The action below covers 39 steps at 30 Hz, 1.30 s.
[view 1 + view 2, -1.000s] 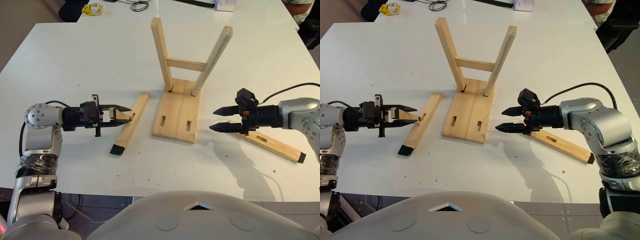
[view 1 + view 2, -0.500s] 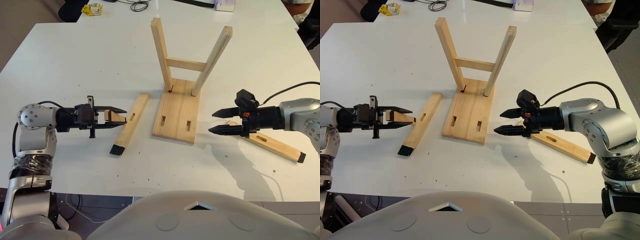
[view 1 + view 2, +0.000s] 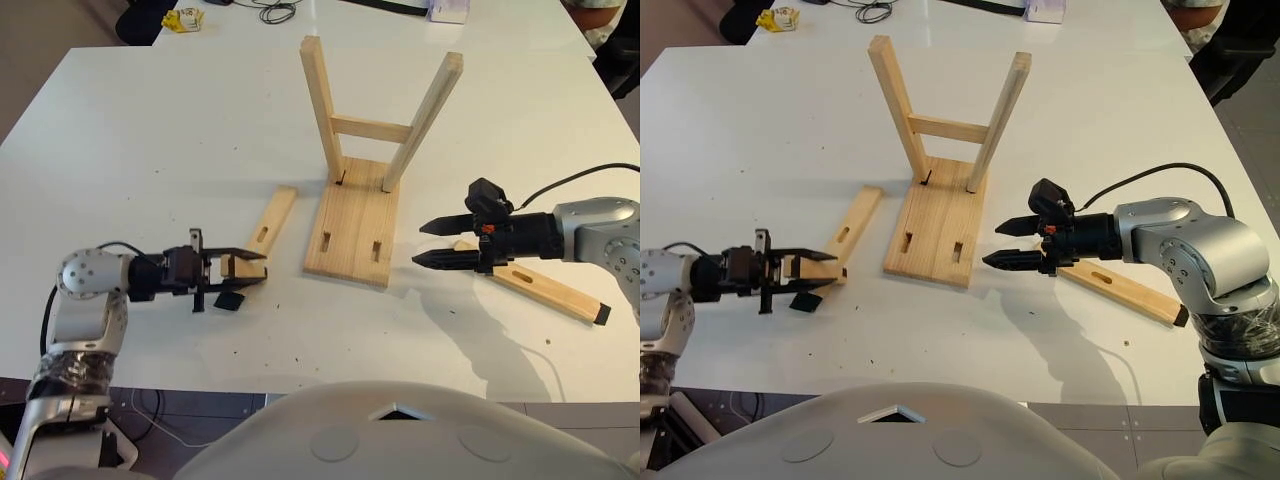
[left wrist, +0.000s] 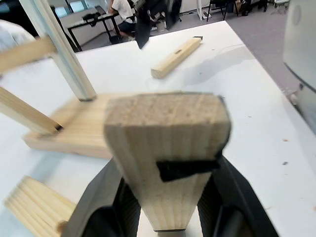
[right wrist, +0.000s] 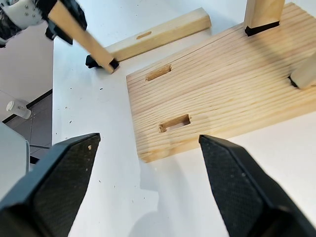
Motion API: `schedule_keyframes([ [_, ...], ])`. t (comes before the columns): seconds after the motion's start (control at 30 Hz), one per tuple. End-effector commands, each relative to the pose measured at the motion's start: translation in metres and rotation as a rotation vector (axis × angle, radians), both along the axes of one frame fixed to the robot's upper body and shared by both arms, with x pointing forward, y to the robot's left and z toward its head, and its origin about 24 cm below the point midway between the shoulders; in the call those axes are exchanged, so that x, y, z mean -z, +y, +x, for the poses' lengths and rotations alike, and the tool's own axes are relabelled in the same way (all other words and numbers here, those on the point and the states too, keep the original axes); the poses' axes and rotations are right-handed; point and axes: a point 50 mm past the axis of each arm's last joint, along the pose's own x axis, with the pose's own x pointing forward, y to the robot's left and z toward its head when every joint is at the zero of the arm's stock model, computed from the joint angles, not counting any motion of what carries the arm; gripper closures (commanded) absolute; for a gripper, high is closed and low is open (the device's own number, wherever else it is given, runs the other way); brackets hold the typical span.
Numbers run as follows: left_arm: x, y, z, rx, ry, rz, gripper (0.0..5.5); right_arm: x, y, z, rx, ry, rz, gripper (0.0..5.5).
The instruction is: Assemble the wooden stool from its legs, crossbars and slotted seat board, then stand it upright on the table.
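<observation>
The board [image 3: 352, 235] is lying flat on the desk [image 3: 150, 150], at the middle of the frame. Its two far slots are holding two upright legs [image 3: 325, 100], which are leaning slightly apart and are joined partway up by a crossbar [image 3: 372, 128]. Its two near slots [image 3: 327, 241] are showing as bare openings, side by side.

Just left of the board, the left leg [image 3: 265, 225] is lying on the desk at a slant, its black-capped end [image 3: 230, 300] pointing toward the lower left. The left pincer [image 3: 262, 270] is hanging low over that capped end and gripping a loose crossbar [image 3: 238, 266] between its fingers. From the right wrist view, that bar's tip seems to be touching the cap.

To the right of the board, the right pincer [image 3: 420, 244] is hovering just beside the near edge, its fingers spread wide and holding nothing. Beneath that arm, the right leg [image 3: 545, 292] is lying on the desk, running toward the lower right, apart from the board.
</observation>
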Motion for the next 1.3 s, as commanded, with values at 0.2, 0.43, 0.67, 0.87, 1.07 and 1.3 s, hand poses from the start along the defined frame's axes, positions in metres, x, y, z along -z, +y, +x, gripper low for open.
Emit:
schedule_keyframes([
  [0.2,-0.027,-0.014,0.006,-0.067,-0.01,-0.115,4.19,-0.002,-0.004,0.0,0.055,-0.034,0.003,1.8],
  [0.43,-0.068,0.0,0.042,-0.098,-0.162,-0.102,4.19,-0.001,-0.002,0.0,0.085,-0.054,0.018,1.8],
  [0.67,-0.052,0.039,0.042,-0.097,-0.169,0.072,4.19,0.001,-0.002,-0.001,0.1,-0.063,0.015,1.8],
  [0.87,-0.03,0.048,0.028,-0.115,-0.152,0.118,4.19,-0.001,-0.003,0.004,0.084,-0.067,0.008,1.8],
  [1.07,-0.017,0.038,0.013,-0.108,-0.127,0.094,4.19,-0.003,-0.005,0.008,0.075,-0.071,0.0,1.8],
  [1.3,-0.012,0.012,-0.004,-0.127,-0.064,-0.036,4.19,-0.003,-0.006,0.007,0.085,-0.076,0.001,1.8],
])
